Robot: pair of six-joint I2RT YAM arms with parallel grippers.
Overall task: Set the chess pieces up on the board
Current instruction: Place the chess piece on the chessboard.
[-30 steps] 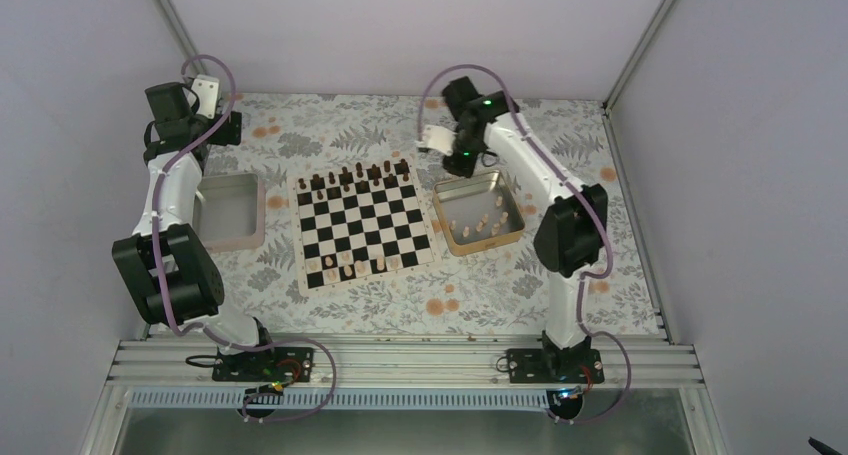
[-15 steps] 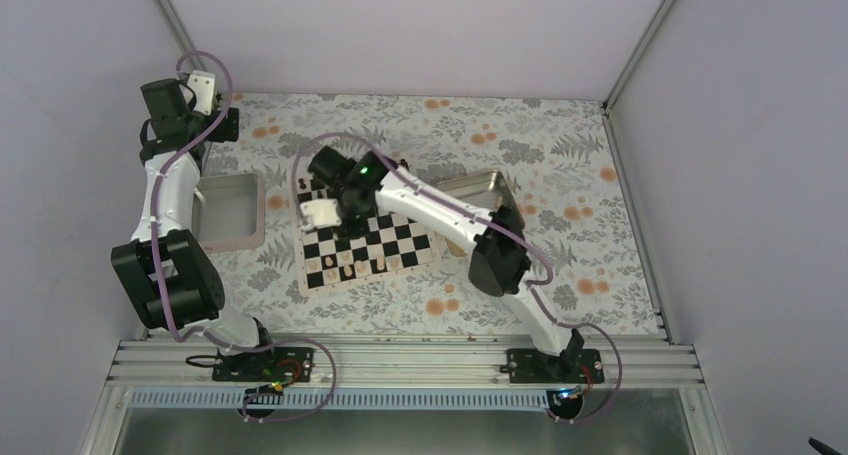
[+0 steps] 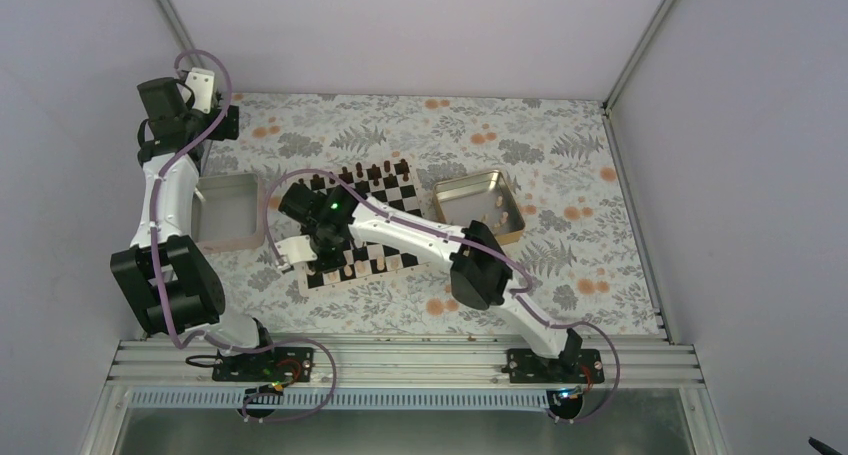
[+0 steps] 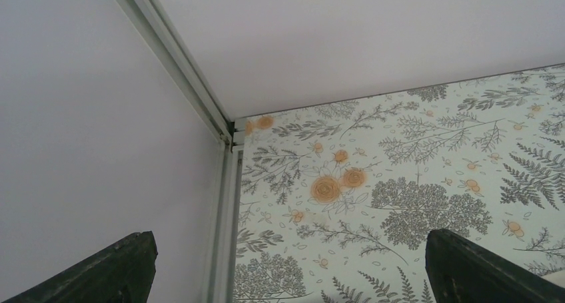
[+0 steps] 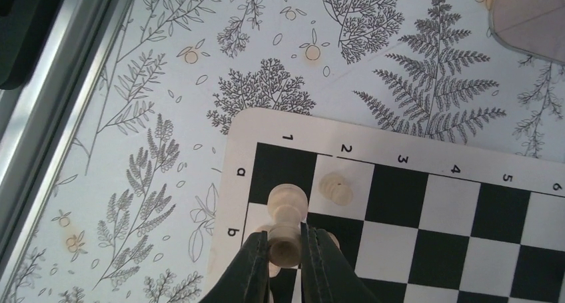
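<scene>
We list the right gripper (image 5: 283,262) first: its two dark fingers are pressed onto the upper end of a pale wooden piece (image 5: 287,213), whose round head pokes up between them. In the wrist view this piece hangs over the corner of the board (image 5: 426,153) where row a and column 1 meet, at the line between the black a1 square and the white square next to it. We cannot tell whether its base touches the board. A second pale piece (image 5: 335,187) stands on the white square under the mark 2, just beside the held one. From above, the right arm reaches across the board to its near left corner. We note dark pieces (image 3: 370,172) ranged along the far edge and a few pale pieces (image 3: 350,270) on the near rows. More pale pieces (image 3: 495,213) lie in the gold tin tray (image 3: 466,179) to the right of the board. A pale-rimmed tray (image 3: 228,210) sits to the left. The left gripper (image 4: 290,263) is raised at the far left corner, its fingers spread wide with nothing between them, above the floral table cover (image 4: 400,183).
</scene>
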